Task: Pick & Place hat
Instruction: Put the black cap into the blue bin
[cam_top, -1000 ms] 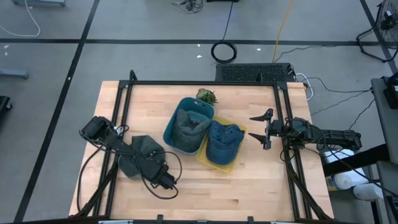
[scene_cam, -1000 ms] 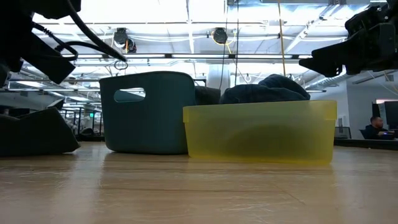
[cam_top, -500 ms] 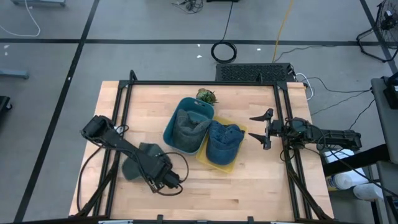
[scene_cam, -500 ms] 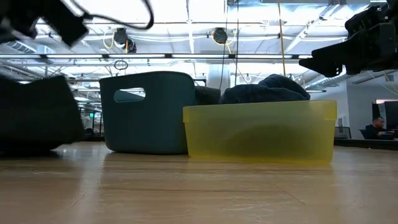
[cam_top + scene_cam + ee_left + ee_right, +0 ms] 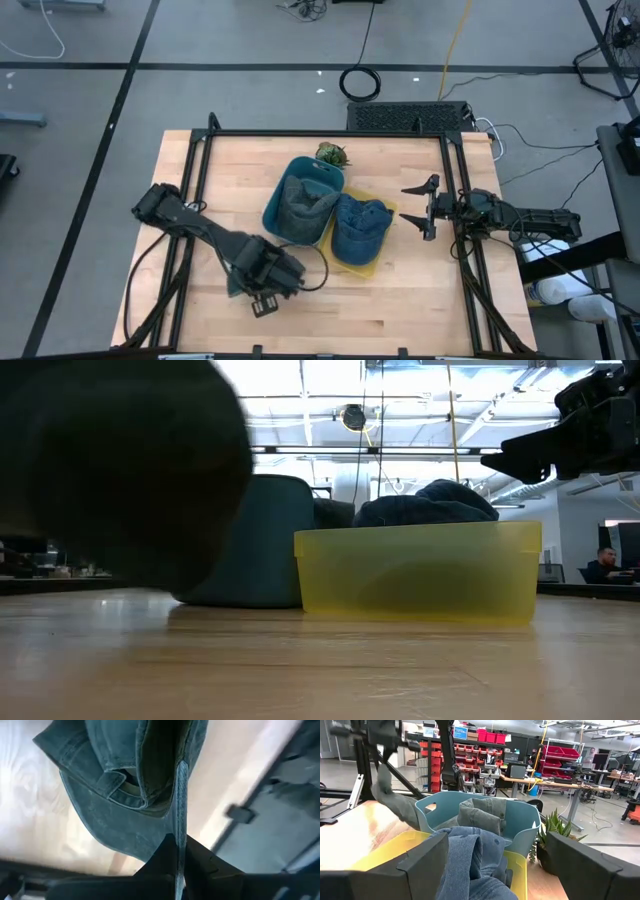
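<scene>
denim hat (image 5: 125,785) pinched in the shut left tool (image 5: 262,293), lifted off the bench (image 5: 400,300) near the teal bin (image 5: 300,205) (probably its target). pick done, placing left. right tool (image 5: 420,208) wide, idle beside the yellow bin (image 5: 385,250).

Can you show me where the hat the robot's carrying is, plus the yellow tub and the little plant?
hat (image 5: 107,820), left wrist view, on its brim
yellow tub (image 5: 415,572), low view, on its front wall
plant (image 5: 332,154), high view, on its leaves
</scene>
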